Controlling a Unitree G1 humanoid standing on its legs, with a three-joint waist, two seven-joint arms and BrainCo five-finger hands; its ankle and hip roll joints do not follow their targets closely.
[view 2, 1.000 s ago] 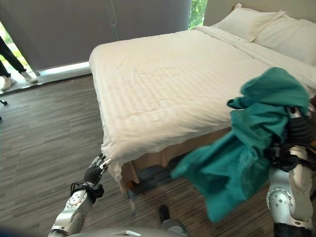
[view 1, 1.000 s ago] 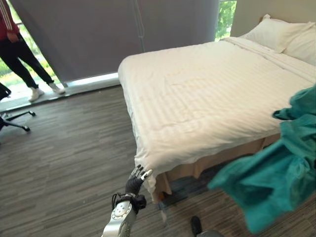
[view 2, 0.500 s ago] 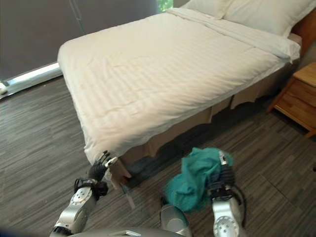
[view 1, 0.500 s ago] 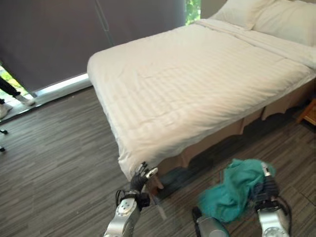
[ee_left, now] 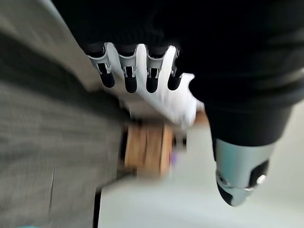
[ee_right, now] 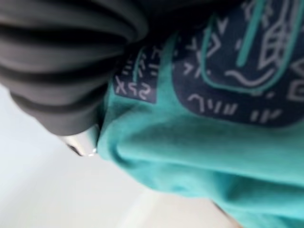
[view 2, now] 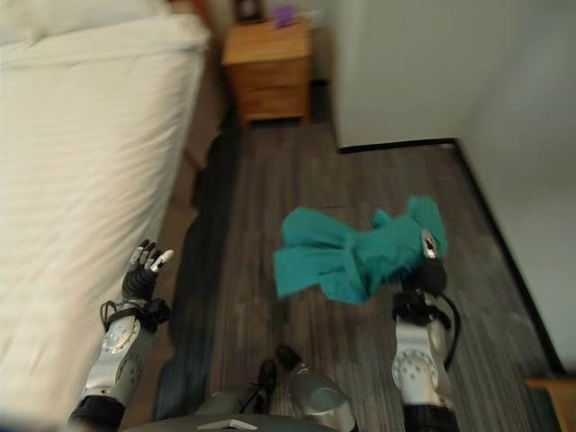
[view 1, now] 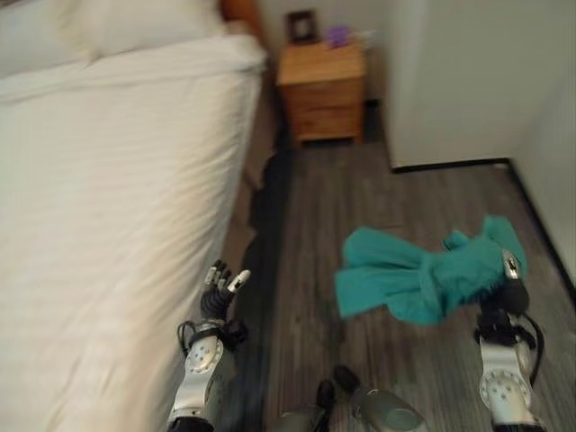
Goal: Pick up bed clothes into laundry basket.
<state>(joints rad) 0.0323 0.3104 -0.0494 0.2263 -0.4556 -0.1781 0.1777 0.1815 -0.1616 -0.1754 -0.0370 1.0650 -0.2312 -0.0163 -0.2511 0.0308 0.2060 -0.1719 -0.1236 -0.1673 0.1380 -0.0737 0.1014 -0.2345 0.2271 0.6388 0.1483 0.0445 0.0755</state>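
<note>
At the lower right of the head views, the right hand [view 1: 509, 290] is raised above the floor [view 1: 378, 207] with a teal garment [view 1: 423, 274] bunched over it; the cloth streams out toward the middle of the frame, clear of the floor. In the right wrist view the garment [ee_right: 199, 142], teal with a dark printed patch, is pressed against the hand's ribbed cover, and the fingers are buried in the cloth, closed round it.

At the lower left, the left hand [view 1: 219, 290] is held up beside the bed [view 1: 99, 225], fingers spread and loose, holding nothing. Its wrist view shows the fingers [ee_left: 130, 76] straight in a row, the thumb apart from them.

The bed, under a white striped duvet, takes up the left side of the frame, with dark wood-look floor running along its edge. Farther back, at the top centre, a wooden nightstand [view 1: 321, 90] stands between the head of the bed and a white wall [view 1: 450, 72], with a small dark frame [view 1: 303, 25] and a purple object [view 1: 338, 34] on top.
</note>
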